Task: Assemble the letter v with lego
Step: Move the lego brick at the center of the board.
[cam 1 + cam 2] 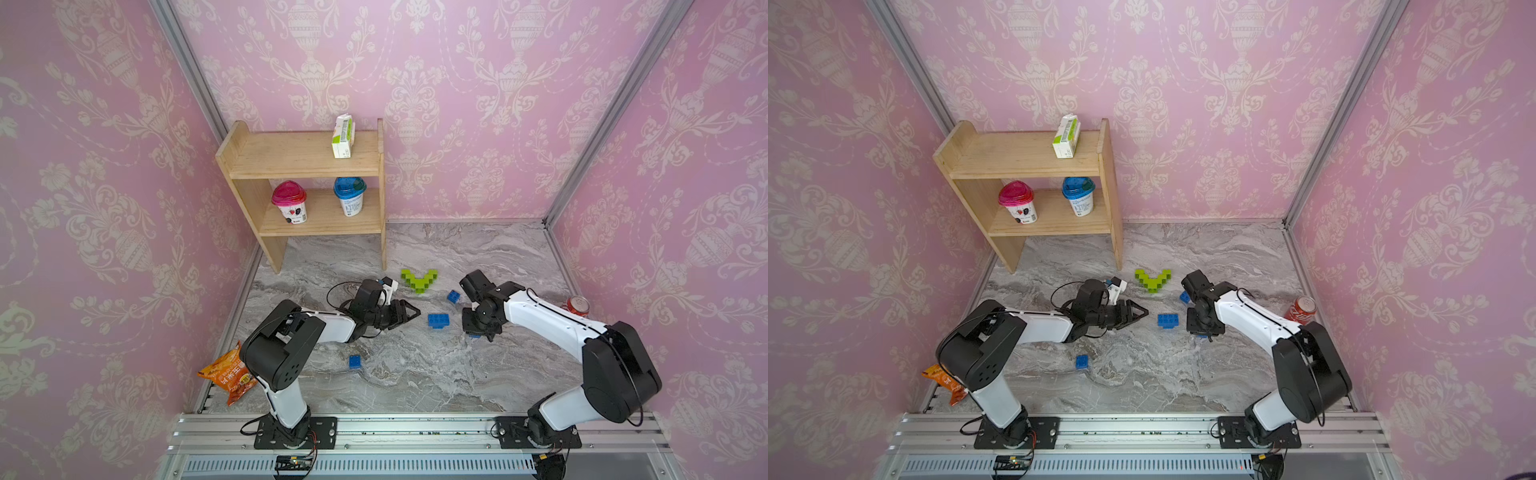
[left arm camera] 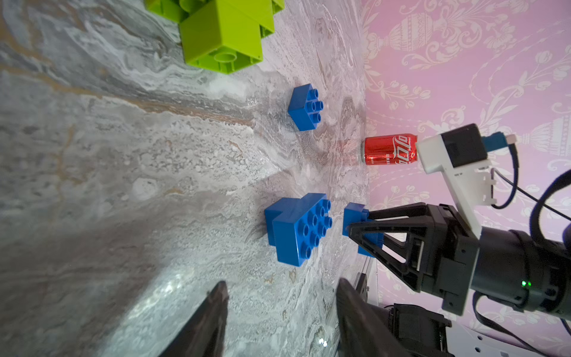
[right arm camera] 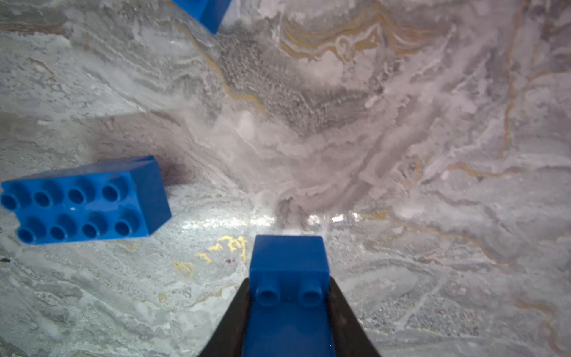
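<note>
**Step in hand (judged):** pick-up of one loose brick. The grasp is made; the carry has just begun.

**Right tool** [image 3: 289, 286]: jaws drawn in narrow against the two side walls of a small blue brick [image 3: 289, 259], at the lower middle of the right wrist frame. The brick's studs face back toward the camera. It is moving low over the table [image 3: 401, 139].

**Left tool** [image 2: 279, 287]: jaws partly open with nothing between them, at the bottom edge of the left wrist frame. It points toward the long blue brick.

**Long blue brick** [image 1: 438, 320]: eight studs, studs up, lying on the table just left of the right tool in both top views, between the two tools.

**Square blue bricks, loose:**
- one [image 1: 453, 296] above and right of the long brick
- one [image 1: 355, 361] lower left, near the left arm

**Lime-green V** [image 1: 419, 281]: joined and lying flat at the middle of the frame, above the long brick and apart from both tools. It looks complete.

**Next move (judged):**
- lift the held brick further up
- bring it over its seat, probably the long blue brick
- square the studs, then press down, with the left tool free to brace the base

**Risk:** the base may slide on the smooth table.
</note>
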`<state>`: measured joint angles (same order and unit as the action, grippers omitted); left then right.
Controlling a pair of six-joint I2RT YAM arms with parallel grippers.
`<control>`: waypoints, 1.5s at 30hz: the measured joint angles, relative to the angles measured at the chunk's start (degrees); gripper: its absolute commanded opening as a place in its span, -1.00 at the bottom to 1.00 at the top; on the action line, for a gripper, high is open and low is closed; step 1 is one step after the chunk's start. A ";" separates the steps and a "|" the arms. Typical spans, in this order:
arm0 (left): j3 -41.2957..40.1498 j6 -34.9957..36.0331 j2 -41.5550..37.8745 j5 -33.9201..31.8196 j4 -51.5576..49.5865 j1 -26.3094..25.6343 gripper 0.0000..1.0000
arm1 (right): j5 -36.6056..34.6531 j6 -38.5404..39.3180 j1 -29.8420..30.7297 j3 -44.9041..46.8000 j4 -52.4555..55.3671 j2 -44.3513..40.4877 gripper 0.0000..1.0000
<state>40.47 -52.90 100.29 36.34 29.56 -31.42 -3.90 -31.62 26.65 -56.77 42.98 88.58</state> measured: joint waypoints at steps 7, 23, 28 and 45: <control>-2.23 -1.11 0.00 -1.03 1.33 0.24 0.16 | 1.44 4.13 0.00 -6.51 -3.76 11.21 -0.62; -4.09 -2.51 1.42 -1.14 4.13 1.46 0.16 | 4.55 6.12 3.50 -9.40 -4.72 14.32 -0.63; -5.73 -2.49 0.26 -1.20 3.85 2.51 0.16 | 5.40 5.99 5.31 -12.46 -5.22 16.31 -0.63; -8.96 -2.12 -4.96 -2.08 1.64 4.90 0.28 | 7.63 1.68 8.85 -13.33 -7.17 17.18 -0.62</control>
<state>31.51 -55.02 95.33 34.26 31.20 -26.52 3.73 -29.93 35.51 -70.11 35.81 105.75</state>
